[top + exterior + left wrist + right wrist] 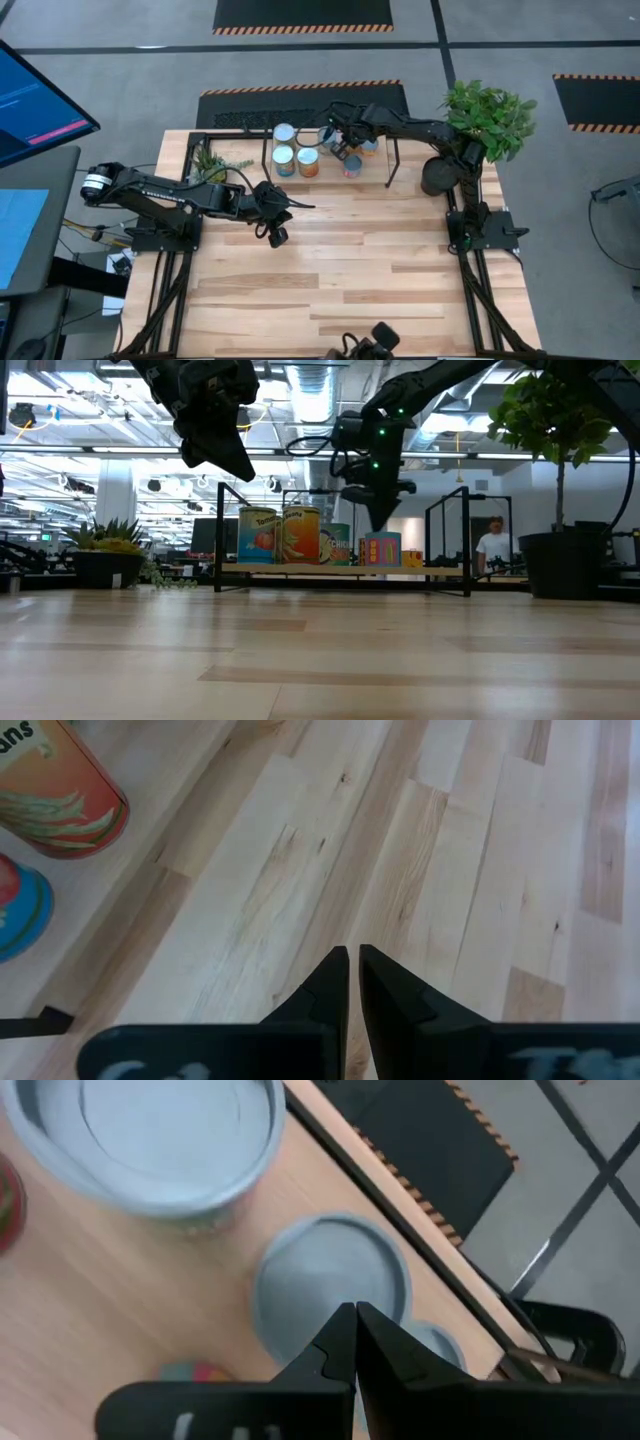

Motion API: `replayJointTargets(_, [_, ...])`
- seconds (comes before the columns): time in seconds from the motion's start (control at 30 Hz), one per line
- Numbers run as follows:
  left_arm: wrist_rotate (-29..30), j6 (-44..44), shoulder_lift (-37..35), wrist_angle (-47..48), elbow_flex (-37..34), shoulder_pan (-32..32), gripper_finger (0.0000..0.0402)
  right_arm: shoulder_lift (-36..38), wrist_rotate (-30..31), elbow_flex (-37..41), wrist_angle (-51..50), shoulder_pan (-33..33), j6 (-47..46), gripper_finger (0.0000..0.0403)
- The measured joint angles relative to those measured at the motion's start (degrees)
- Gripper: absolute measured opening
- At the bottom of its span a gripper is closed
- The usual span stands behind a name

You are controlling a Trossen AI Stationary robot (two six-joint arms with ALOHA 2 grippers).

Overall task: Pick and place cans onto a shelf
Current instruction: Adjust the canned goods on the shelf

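Note:
The shelf [388, 160] stands at the table's far edge, and several cans stand upright on it, among them an orange-labelled one [308, 161] and a blue one [284, 160]. They also show in the low view [300, 535]. My right gripper [340, 142] is shut and empty above the cans. In its wrist view [355, 1318] it is over a pale-blue can top [330, 1280]. My left gripper [276, 236] is shut and empty above the bare table, near the shelf's left end. Its wrist view [353, 958] shows two cans [60, 790] off to the side.
A dark pot with a tall leafy plant [487, 118] stands at the far right corner beside the shelf. A small plant [215, 165] sits at the far left. A person [494, 545] stands in the room beyond the table. The plank tabletop [340, 270] stretches toward the near edge.

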State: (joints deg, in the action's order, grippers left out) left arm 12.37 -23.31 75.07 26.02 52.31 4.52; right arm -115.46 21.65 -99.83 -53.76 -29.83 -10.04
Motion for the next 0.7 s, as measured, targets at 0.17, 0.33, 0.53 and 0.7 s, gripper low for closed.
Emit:
replayJointTargets(0.17, [0.0, 0.2, 0.0, 0.0, 0.0, 0.0, 0.0015, 0.0, -0.6, 0.0, -2.0, -1.0, 0.0, 0.0026])
replayJointTargets(0.33, [0.0, 0.2, 0.0, 0.0, 0.0, 0.0, 0.0015, 0.0, -1.8, 0.0, -1.5, -1.8, 1.3, 0.0026])
replayJointTargets(0.53, [0.0, 0.1, 0.0, 0.0, 0.0, 0.0, 0.0015, 0.0, -1.5, 0.0, -1.5, -1.8, 1.4, 0.0026])
replayJointTargets(0.7, [0.0, 0.1, 0.0, 0.0, 0.0, 0.0, 0.0015, 0.0, 3.3, 0.0, -1.7, -1.8, 0.6, 0.0026])
